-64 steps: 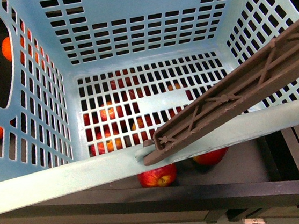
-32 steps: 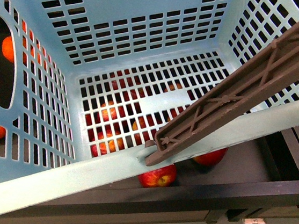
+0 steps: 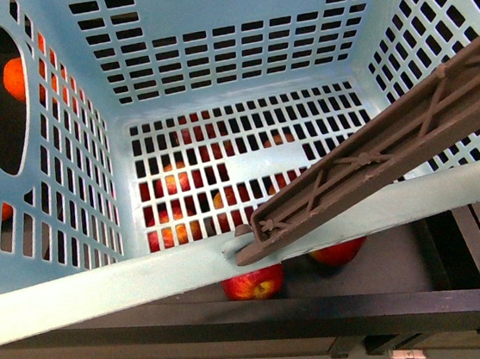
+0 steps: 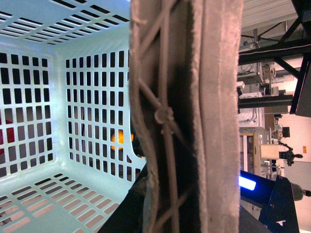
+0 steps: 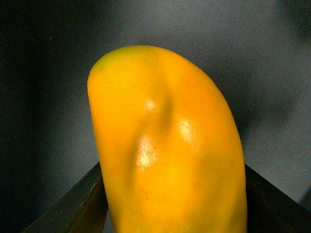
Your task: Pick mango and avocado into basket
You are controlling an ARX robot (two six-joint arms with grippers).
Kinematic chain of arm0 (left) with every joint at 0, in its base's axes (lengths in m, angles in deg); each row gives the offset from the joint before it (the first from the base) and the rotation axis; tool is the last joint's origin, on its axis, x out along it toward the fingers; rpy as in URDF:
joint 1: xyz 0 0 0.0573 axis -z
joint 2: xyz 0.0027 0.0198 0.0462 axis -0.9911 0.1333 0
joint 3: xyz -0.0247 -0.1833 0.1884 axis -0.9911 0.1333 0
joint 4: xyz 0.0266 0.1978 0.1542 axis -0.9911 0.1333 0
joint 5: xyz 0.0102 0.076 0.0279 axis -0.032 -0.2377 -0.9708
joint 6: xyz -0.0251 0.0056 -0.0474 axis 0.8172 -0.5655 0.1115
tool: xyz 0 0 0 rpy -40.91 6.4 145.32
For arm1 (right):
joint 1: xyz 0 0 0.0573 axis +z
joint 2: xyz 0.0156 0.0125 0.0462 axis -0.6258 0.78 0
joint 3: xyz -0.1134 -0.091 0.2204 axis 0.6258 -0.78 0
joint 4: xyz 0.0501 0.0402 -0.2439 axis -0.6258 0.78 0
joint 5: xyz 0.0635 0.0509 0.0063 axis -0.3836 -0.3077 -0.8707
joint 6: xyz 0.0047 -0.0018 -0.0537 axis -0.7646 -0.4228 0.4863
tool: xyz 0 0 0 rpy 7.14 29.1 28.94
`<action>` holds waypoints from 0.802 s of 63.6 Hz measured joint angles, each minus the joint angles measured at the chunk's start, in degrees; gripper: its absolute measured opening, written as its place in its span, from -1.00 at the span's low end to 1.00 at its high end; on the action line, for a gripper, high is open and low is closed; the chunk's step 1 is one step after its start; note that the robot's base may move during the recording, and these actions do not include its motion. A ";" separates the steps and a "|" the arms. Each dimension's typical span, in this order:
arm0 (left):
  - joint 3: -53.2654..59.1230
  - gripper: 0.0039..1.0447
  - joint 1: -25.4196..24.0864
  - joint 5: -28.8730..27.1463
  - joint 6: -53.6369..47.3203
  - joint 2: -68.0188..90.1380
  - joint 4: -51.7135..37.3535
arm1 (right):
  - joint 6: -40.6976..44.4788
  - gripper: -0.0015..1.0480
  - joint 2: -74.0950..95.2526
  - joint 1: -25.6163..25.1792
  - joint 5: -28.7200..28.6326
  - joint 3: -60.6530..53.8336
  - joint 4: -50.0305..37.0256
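The light teal basket (image 3: 79, 289) fills the front view, held up and tilted, its slotted floor empty. Its brown handle (image 3: 376, 160) crosses the near right corner. The left wrist view shows that handle (image 4: 214, 121) close up, with my left gripper (image 4: 187, 213) shut on it and the basket's inside (image 4: 39, 145) beside it. My right gripper (image 5: 170, 204) is shut on the bright yellow mango (image 5: 165, 145), which fills the right wrist view before a grey background. Neither arm shows in the front view. The avocado is out of view.
Red-blushed fruits (image 3: 254, 284) lie in a black bin (image 3: 393, 305) under the basket, several showing through the floor slots. Orange fruits (image 3: 13, 80) show through the basket's left side opening. An orange fruit (image 4: 118, 140) shows through the slots in the left wrist view.
The basket has shifted slightly: its near rim has sunk a little at the left and its left wall has moved a bit right. The handle stays in place.
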 joint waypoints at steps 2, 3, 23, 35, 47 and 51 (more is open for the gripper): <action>0.00 -0.73 0.00 0.00 0.00 0.00 0.00 | 0.17 0.16 -0.15 0.00 -0.04 -0.24 -0.17; 0.00 -0.73 0.00 -0.02 0.00 0.00 0.00 | 0.33 0.16 -0.31 0.00 -0.22 -0.50 -0.39; 0.00 -0.73 0.00 0.02 0.02 0.00 0.00 | 9.20 0.16 -13.51 -1.57 -5.40 -13.42 -9.84; 0.00 -0.73 0.00 -0.02 0.00 0.00 0.00 | 17.51 0.16 -27.39 -3.50 -9.84 -22.86 -13.00; 0.00 -0.73 0.00 0.00 0.00 0.00 0.00 | 26.97 0.15 -48.46 -4.57 -16.72 -34.07 -10.34; 0.00 -0.73 0.00 0.00 0.00 0.00 0.00 | 28.89 0.15 -55.69 -4.57 -19.61 -36.33 -8.09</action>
